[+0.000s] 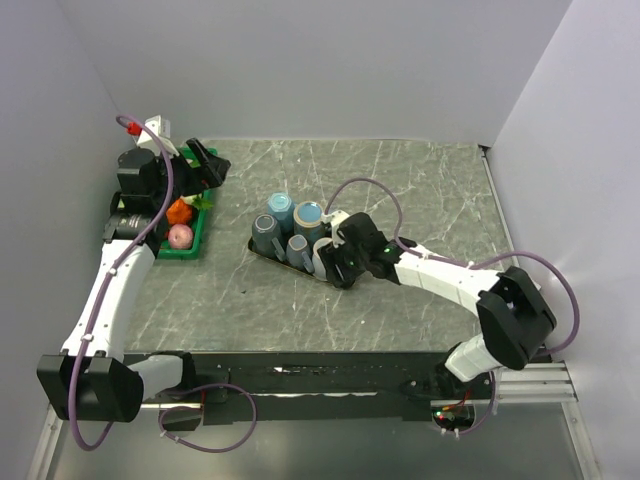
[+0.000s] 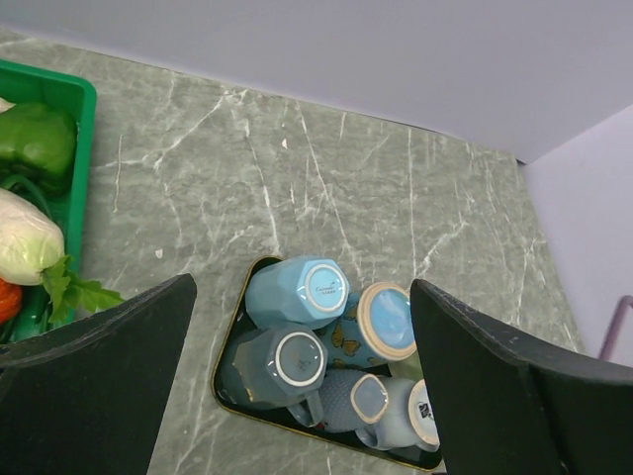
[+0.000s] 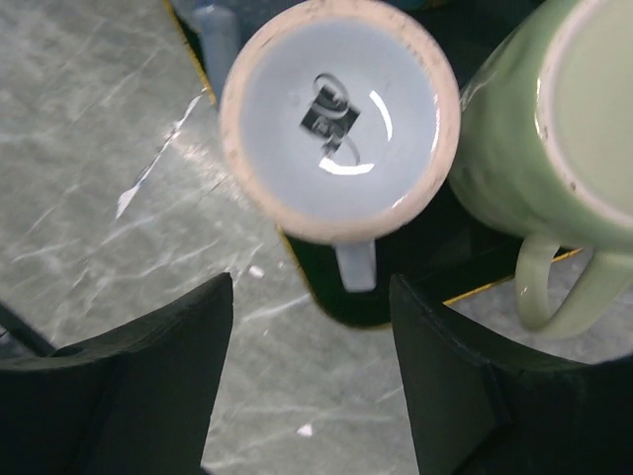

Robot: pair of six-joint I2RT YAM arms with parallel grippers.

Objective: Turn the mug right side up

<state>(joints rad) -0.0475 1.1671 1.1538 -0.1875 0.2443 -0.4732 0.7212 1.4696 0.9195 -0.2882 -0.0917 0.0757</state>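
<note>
A black tray (image 1: 262,249) in mid table holds several mugs, all bottom up. In the right wrist view the pale grey-blue mug (image 3: 339,119) shows its base, its handle pointing toward me, with a green mug (image 3: 534,129) to its right. My right gripper (image 3: 312,376) is open just above the tray's near right end (image 1: 338,266), its fingers either side of that handle and touching nothing. My left gripper (image 2: 302,391) is open and empty, high over the table (image 1: 205,165). Below it lie a light blue mug (image 2: 297,292), a butterfly mug (image 2: 381,322) and a dark grey mug (image 2: 277,361).
A green bin (image 1: 185,250) with vegetables stands at the left wall, also in the left wrist view (image 2: 81,109). Grey walls close the table at back and sides. The marble top (image 1: 430,190) lies bare right of the tray.
</note>
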